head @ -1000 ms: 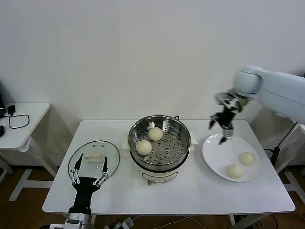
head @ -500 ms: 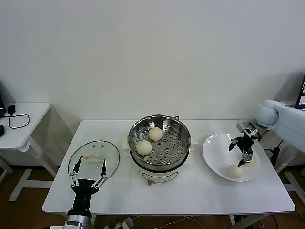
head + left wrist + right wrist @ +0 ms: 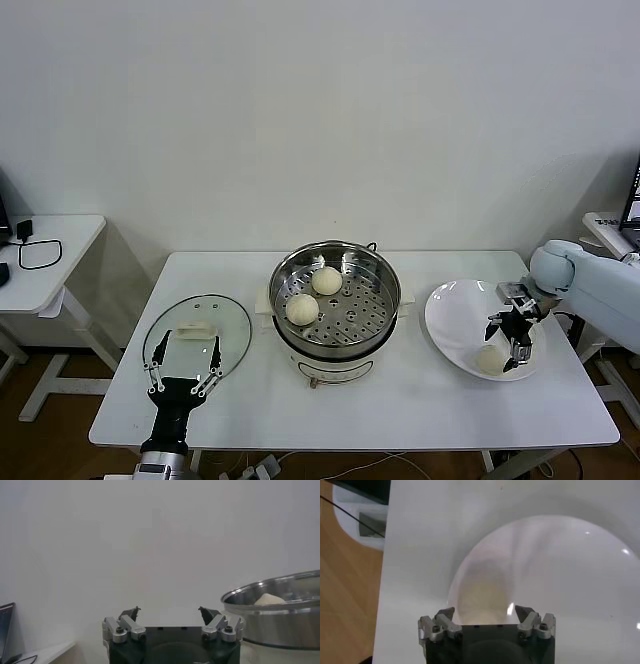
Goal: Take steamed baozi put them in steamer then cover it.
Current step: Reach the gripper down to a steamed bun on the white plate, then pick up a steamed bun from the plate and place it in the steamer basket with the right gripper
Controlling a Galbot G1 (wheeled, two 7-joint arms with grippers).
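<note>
The steamer (image 3: 335, 300) stands mid-table with two steamed baozi (image 3: 326, 280) (image 3: 301, 308) on its perforated tray. On the white plate (image 3: 455, 310) to the right lies another baozi (image 3: 489, 360). My right gripper (image 3: 512, 336) is low over the plate, open, just behind that bun. In the right wrist view a pale baozi (image 3: 485, 592) lies straight ahead of the open right gripper (image 3: 485, 611), not held. The glass cover (image 3: 197, 335) lies flat at the table's left. My left gripper (image 3: 183, 372) waits open at the cover's near edge. From the left wrist, the left gripper (image 3: 170, 611) faces the white wall, with the steamer (image 3: 280, 610) at the right edge.
A small white side table (image 3: 40, 255) with cables stands off to the left. The white wall runs close behind the main table. Bare tabletop (image 3: 400, 400) lies in front of the steamer.
My right gripper has swung from high behind the plate down and outward onto the plate, and now covers the farther bun. The left arm stayed where it was.
</note>
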